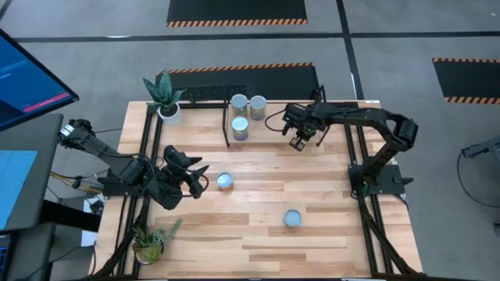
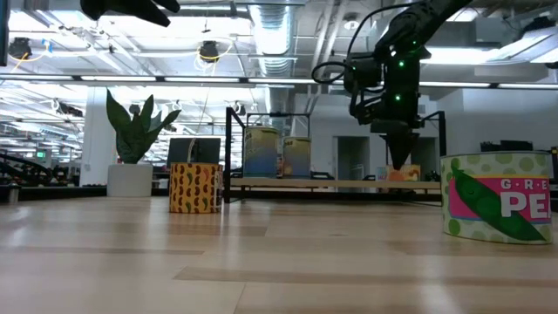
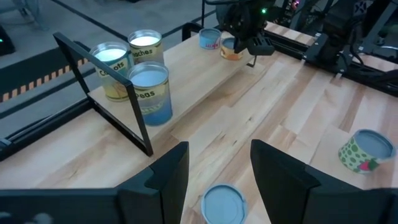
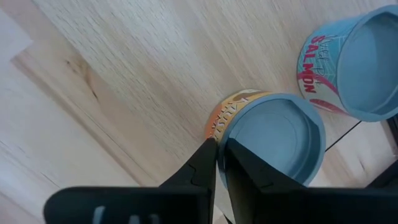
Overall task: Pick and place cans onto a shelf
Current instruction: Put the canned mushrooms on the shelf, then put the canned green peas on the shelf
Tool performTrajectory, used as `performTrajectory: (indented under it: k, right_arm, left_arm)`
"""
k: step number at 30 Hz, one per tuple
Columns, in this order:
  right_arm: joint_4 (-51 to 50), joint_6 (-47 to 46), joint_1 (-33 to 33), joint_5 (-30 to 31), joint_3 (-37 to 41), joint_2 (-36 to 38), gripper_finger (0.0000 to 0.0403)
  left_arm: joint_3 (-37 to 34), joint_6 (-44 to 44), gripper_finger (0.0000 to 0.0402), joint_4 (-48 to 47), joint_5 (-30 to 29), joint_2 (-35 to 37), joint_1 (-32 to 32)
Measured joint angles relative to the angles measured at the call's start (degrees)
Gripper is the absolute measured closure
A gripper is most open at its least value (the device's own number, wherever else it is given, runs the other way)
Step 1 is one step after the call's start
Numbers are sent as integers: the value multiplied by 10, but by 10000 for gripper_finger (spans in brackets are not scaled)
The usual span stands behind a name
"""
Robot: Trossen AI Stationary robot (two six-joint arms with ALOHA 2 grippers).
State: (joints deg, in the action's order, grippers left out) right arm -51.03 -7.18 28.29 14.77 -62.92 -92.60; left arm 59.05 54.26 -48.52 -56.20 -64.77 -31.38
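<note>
We see seven cans, all upright with pale blue round tops. Three stand close together at one end of the shelf [image 1: 269, 134], a low light-wood board on a thin black frame: two at the back [image 1: 239, 102] [image 1: 257, 104] and one with a blue side label in front [image 1: 241, 129]. At the shelf's other end an orange-labelled can [image 4: 273, 137] sits just beside a pale blue salmon can [image 4: 354, 62]. On the tabletop, well apart, stand a yellow-patterned can [image 1: 225, 182] and a green pea can [image 1: 292, 218].
</note>
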Motion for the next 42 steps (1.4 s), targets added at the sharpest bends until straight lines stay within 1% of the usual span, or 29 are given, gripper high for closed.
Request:
performTrajectory:
  k: [21, 25, 31, 35, 38, 42]
  right_arm:
    - [7, -3, 0, 1, 0, 0, 343]
    - [7, -2, 0, 1, 0, 0, 321]
    - [11, -3, 0, 4, 0, 0, 256]
    - [-7, -6, -1, 4, -20, 0, 219]
    - [-30, -20, -2, 4, -51, 0, 204]
    - [-89, -44, -2, 3, -105, 0, 198]
  left_arm:
    - [0, 0, 239, 0, 4, 0, 0]
    - [0, 0, 239, 0, 5, 0, 0]
    - [0, 0, 239, 0, 8, 0, 0]
    - [0, 0, 239, 0, 8, 0, 0]
    - [0, 0, 239, 0, 8, 0, 0]
    - [0, 0, 239, 0, 8, 0, 0]
